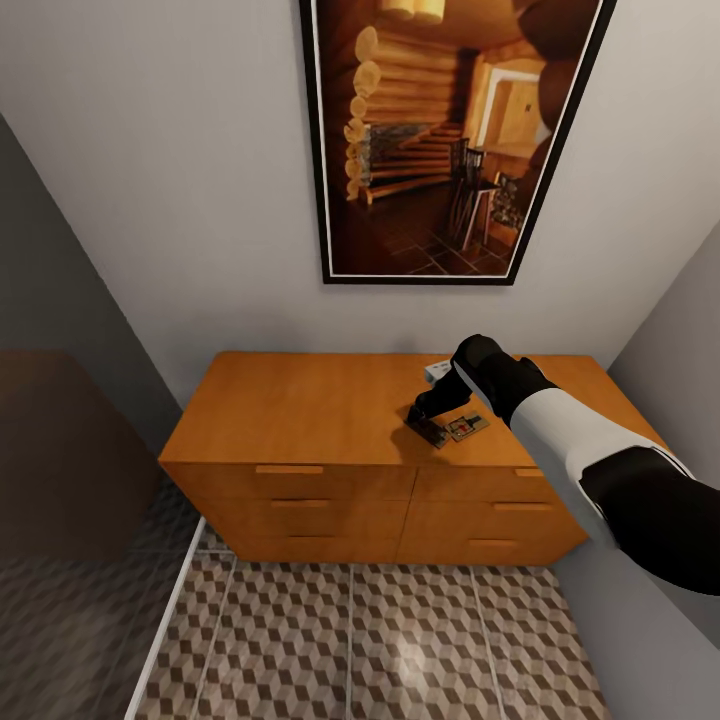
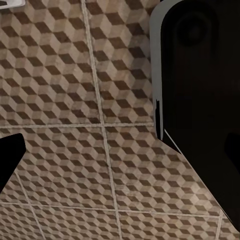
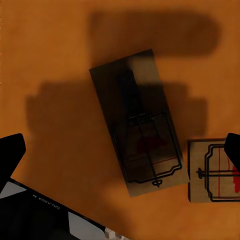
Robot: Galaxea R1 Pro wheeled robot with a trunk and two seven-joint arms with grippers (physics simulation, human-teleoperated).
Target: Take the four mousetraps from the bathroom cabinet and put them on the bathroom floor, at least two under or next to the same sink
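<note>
The cabinet [image 1: 300,410] stands against the wall, and its flat top carries the mousetraps. My right gripper [image 1: 428,420] hangs just above that top, open. In the right wrist view one mousetrap [image 3: 137,125] lies flat between the spread fingertips [image 3: 10,150], in the gripper's shadow and untouched. A second mousetrap [image 3: 212,170] lies beside it, close to the other fingertip; it also shows next to the gripper as a mousetrap [image 1: 466,427] in the head view. My left gripper [image 2: 120,150] is open and empty over the bathroom floor [image 2: 75,100]. The sink is out of view.
A large framed picture [image 1: 440,140] hangs on the wall above the cabinet. A dark brown panel [image 1: 60,460] stands at the left, with a pale strip [image 1: 165,620] at its foot. Patterned floor tiles [image 1: 350,640] lie before the cabinet. Grey walls close in on both sides.
</note>
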